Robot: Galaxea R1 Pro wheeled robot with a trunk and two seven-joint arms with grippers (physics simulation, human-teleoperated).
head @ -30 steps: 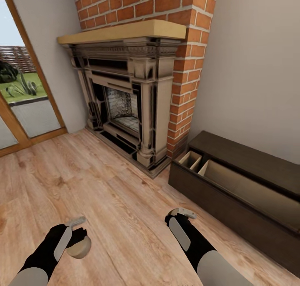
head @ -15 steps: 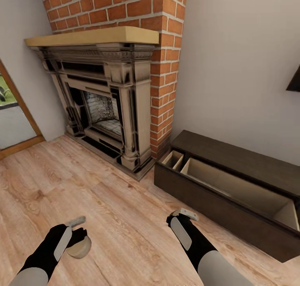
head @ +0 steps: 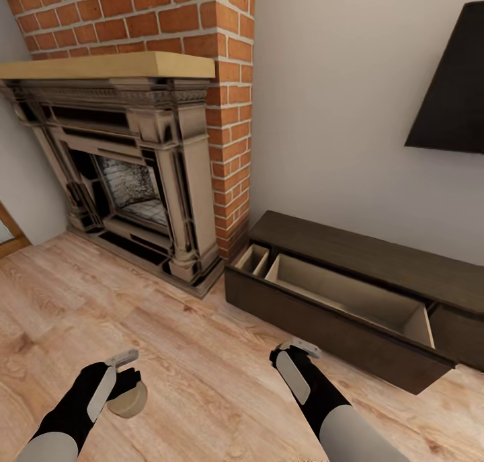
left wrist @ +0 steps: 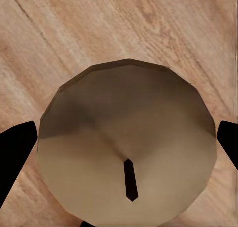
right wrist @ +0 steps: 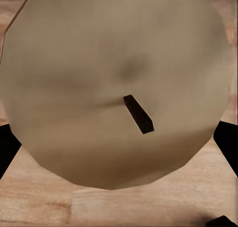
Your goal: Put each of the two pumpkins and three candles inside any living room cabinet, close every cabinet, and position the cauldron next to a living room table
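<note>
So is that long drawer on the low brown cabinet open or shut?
Open. The drawer is pulled out from the cabinet toward the floor, showing its pale interior, which looks empty where visible.

Head view high, angled down; wrist views close on candles (left wrist: 126, 147).

Black forearms, grey upper sleeves, pale grey finger plates on each gripper.

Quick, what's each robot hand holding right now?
Left hand: closed on a candle.
Right hand: closed on another candle, seen in its wrist view.
</note>
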